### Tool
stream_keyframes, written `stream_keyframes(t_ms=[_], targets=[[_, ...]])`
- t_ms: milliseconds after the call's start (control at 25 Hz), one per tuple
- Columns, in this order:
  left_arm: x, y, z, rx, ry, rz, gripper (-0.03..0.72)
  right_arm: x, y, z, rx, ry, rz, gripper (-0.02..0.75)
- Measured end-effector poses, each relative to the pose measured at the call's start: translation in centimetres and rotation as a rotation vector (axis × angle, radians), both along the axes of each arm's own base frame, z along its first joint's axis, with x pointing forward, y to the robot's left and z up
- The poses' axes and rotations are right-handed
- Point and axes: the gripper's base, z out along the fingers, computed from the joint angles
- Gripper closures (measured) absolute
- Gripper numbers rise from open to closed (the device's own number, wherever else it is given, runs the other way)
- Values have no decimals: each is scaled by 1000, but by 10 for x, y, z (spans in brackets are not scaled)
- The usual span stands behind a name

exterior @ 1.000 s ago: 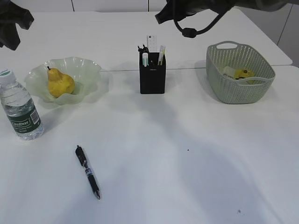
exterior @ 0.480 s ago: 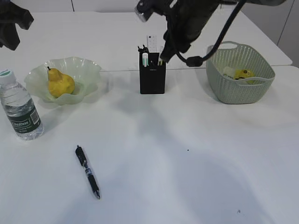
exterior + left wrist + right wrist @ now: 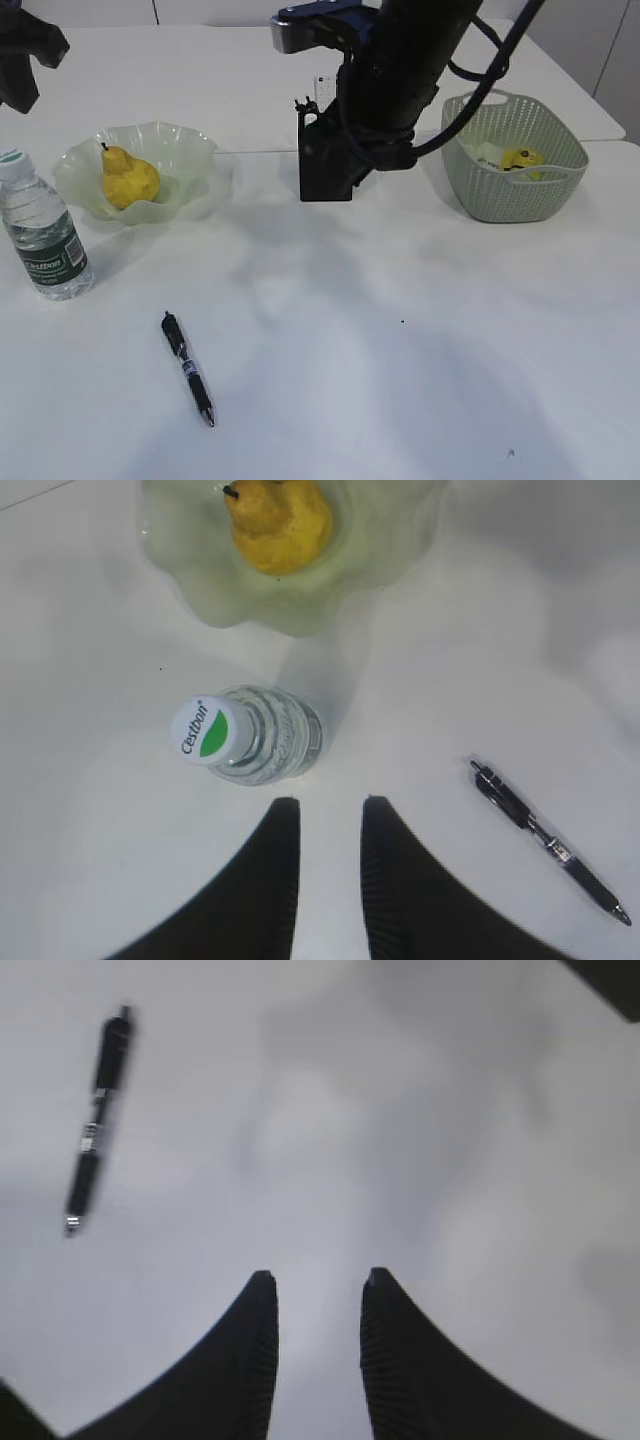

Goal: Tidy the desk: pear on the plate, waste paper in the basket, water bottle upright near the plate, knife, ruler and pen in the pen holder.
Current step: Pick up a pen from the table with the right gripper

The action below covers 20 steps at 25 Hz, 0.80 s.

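exterior slants down, wrists overhead, sharing pen (image 3: 188, 369)

**Both Arms Raised, Grippers Empty**

Right arm (image 3: 400, 70) stretched over table middle, its gripper (image 3: 316, 1290) parted a little, holding nothing. Left gripper (image 3: 330, 815) also slightly parted and empty, left arm (image 3: 25, 55) at far edge.

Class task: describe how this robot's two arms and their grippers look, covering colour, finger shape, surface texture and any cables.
Both arms are black. The right arm is bulky, with a silver-grey plate near its top and a thick black cable looping beside it. Only a dark corner of the left arm shows. The left gripper and right gripper each have two black, straight, tapering fingers with smooth faces. No markings are visible.
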Motion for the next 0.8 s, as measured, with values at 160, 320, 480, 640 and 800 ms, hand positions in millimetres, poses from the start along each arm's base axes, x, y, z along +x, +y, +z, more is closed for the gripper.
stream_keyframes(t_ms=[160, 320, 480, 640, 800], targets=[[-1, 3, 0, 37, 15, 9, 546, -9, 11, 3, 133, 116, -29, 491], [-2, 7, 0, 80, 21, 18, 546, -12, 16, 5, 207, 188, -132, 491], [-4, 2, -2, 20, 51, 14, 546, -12, 16, 5, 227, 247, -276, 491], [-6, -3, -3, -44, 70, 7, 546, -10, 13, 4, 212, 271, -393, 490], [-5, 1, -3, 5, 63, 14, 546, -13, 17, 3, 191, 270, -421, 490]])
